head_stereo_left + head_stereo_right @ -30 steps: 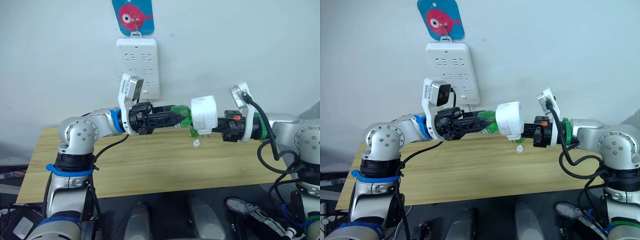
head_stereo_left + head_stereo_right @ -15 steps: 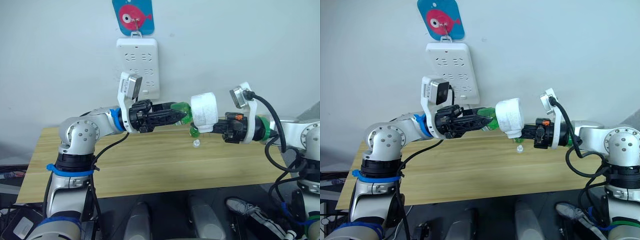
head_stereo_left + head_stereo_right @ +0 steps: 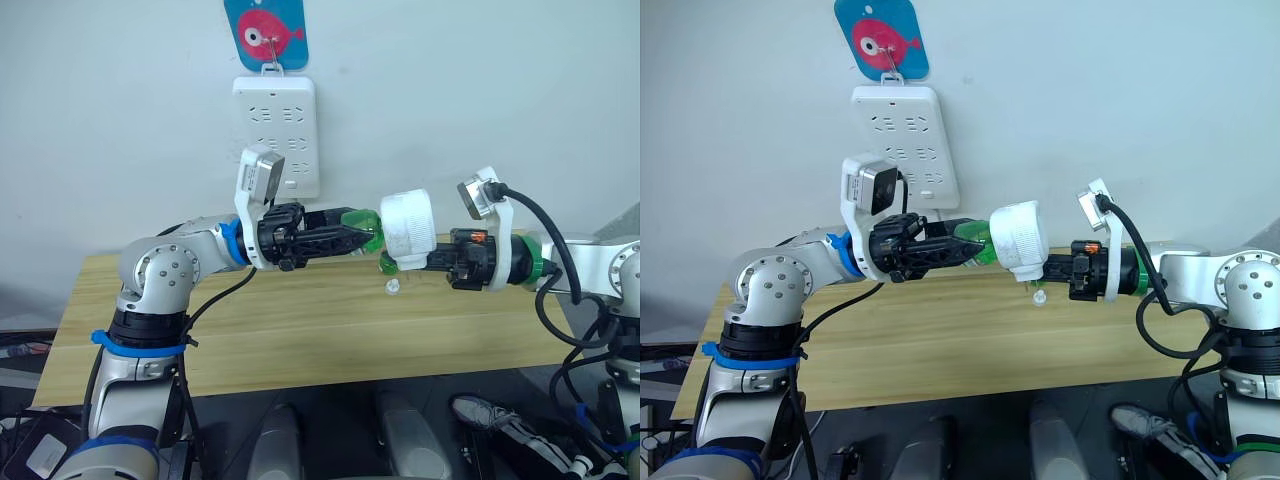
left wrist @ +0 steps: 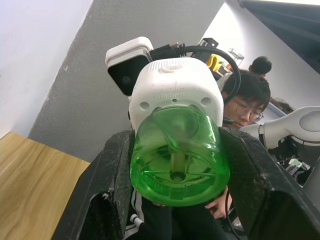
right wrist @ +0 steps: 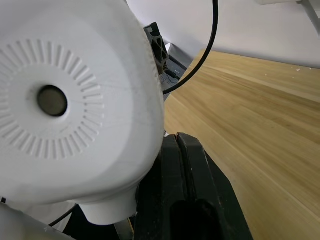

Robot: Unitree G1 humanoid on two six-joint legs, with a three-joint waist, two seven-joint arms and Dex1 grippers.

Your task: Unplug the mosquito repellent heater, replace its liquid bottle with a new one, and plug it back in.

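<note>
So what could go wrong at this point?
The heater is held in mid-air over the table by the green bottle that the left gripper clamps. A skewed twist could jam the joint, or a slipping grip could drop either onto the wood.

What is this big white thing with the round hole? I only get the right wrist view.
Observer: That is the mosquito repellent heater, held in the air over the wooden table by the left end effector.
Operator: Is anything attached to it?
Observer: Yes, a green bottle sits in its far end, clamped by the left end effector.
Operator: Is it plugged in?
Observer: No. The white power strip hangs on the wall behind, apart from the heater.
</note>
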